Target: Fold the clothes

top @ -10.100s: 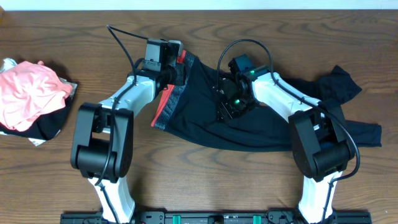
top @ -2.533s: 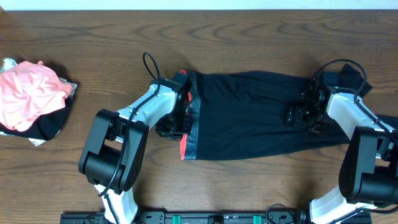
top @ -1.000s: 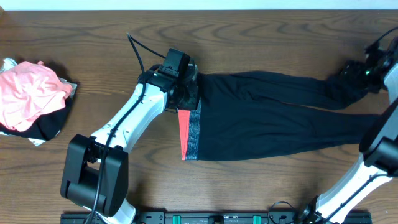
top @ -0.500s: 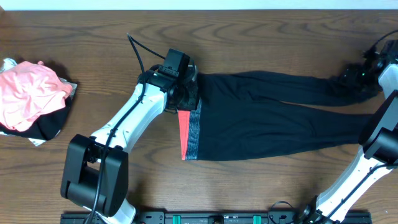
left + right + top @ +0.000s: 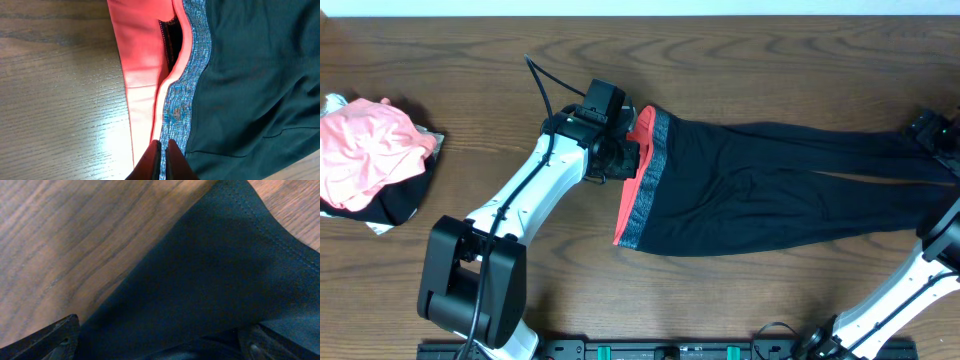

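- My left claw [image 5: 161, 159] is closed tight. Its tips meet above the rim of the waistband [image 5: 185, 100] of the long black stretchy leggings [image 5: 770, 190], where the heathered grey band meets its coral-red edge, but it holds nothing.
- The band ahead of the claw lies peeled open, with the coral lining [image 5: 140, 60] turned up on the claw's left and the grey face on its right.
- The leggings lie stretched across the dark wooden table [image 5: 720, 60], running from the left claw out to the right claw [image 5: 160, 341]. I read this as laid out flat for folding, with no fold made yet.
- My right claw stands as wide as it goes and grips nothing. Black cloth lies flat beneath and between its fingers, at the leg end of the garment.
- A crumpled pink-and-black heap of clothing [image 5: 365, 150] sits well off behind the left arm, clear of both claws.
- Hard to make out:

  - The dark slit inside the band.
  - The cuffs, which are lost at the overhead view's right edge, where the right claw is cropped too.
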### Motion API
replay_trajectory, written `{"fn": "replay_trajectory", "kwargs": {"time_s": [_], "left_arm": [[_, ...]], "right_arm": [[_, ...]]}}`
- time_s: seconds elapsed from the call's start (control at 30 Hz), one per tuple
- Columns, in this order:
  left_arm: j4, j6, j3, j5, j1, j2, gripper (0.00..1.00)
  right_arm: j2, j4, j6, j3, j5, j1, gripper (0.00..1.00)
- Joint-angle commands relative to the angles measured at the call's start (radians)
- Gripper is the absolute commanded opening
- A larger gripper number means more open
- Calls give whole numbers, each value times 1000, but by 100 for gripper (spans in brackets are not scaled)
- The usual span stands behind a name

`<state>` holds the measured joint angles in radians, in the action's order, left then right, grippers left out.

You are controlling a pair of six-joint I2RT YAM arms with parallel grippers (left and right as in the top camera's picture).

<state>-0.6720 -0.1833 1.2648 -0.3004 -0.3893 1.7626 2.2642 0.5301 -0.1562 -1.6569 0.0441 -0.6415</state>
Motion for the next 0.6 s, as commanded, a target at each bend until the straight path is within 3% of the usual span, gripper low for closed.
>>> {"fn": "replay_trajectory", "kwargs": {"time_s": [0.0,0.2,0.4,0.57], "left_arm": [[11,6,-6,-2,-3,2,6],[180,6,-6,-2,-3,2,7],[420,6,-6,-2,-3,5,7],[493,6,-6,-2,-3,52,7]], "right_arm": [[58,6,-13,18,118,-12,99],[26,14,1,0,198,-3,99],[-123,75,8,-20,205,3,99],[-245,203,24,-20,200,24,99]]}}
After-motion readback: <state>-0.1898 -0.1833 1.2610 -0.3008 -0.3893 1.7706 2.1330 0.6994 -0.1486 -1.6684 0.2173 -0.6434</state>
